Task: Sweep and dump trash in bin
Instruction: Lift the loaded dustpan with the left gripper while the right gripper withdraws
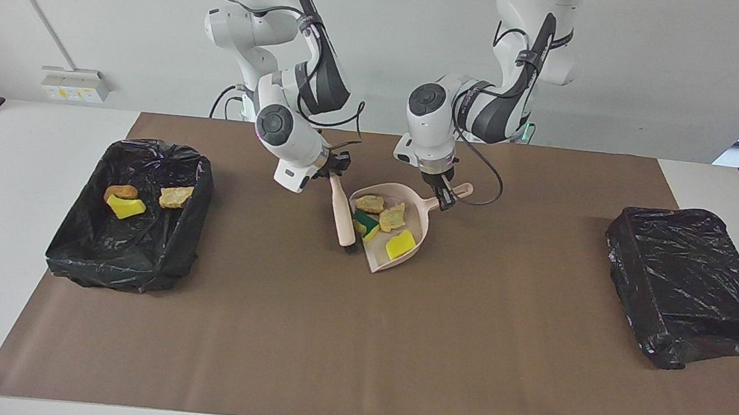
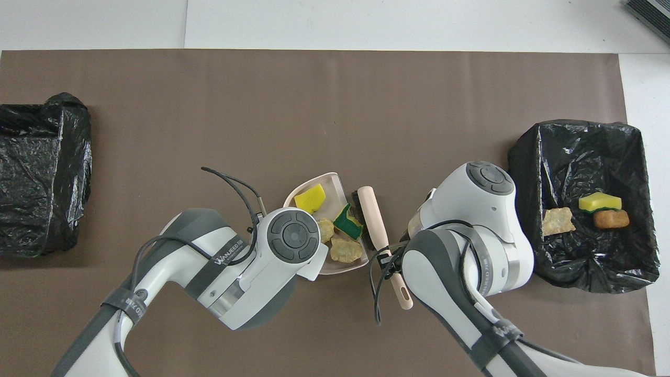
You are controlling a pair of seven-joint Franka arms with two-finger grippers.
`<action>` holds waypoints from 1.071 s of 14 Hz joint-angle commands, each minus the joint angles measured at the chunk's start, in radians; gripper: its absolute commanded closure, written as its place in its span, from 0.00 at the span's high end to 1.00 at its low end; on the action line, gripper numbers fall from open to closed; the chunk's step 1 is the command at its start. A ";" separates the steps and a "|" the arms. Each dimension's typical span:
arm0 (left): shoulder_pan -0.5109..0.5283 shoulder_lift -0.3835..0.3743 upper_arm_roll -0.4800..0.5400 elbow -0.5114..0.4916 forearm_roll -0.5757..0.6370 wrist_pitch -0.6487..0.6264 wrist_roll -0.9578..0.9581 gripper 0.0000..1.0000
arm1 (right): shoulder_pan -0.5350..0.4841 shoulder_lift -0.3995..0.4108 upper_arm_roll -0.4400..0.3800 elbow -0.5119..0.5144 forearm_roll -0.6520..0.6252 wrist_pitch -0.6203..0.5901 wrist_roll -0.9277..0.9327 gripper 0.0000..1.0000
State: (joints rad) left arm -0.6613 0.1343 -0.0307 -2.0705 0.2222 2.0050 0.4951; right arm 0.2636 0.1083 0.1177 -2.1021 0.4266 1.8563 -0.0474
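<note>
You had the right gripper (image 1: 335, 164) clamped on the brush (image 1: 343, 212), the left gripper (image 1: 443, 190) gripping the dustpan (image 1: 418, 228) handle; four scraps (image 1: 393, 217) inside (three already binned). Lift level.

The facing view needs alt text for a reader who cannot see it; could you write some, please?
Two robot arms work a dustpan holding four scraps: the left hand grips its handle, the right hand presses a brush to its mouth. One bin holds three scraps.
</note>
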 commanded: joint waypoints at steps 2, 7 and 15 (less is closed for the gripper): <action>0.006 -0.025 0.002 -0.037 0.003 0.021 0.006 0.00 | -0.044 -0.030 -0.004 0.047 -0.130 -0.063 -0.032 0.00; 0.015 -0.027 0.003 -0.036 0.003 0.021 0.101 0.00 | -0.043 -0.058 -0.004 0.063 -0.311 -0.063 -0.025 0.00; 0.130 -0.235 0.011 -0.036 0.003 -0.112 0.397 0.00 | -0.073 -0.067 -0.003 0.128 -0.309 -0.135 0.280 0.00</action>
State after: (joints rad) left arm -0.5771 0.0047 -0.0144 -2.0709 0.2224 1.9365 0.7956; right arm 0.1894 0.0521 0.0995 -1.9704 0.1132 1.7254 0.1354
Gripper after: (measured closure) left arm 0.687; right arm 0.740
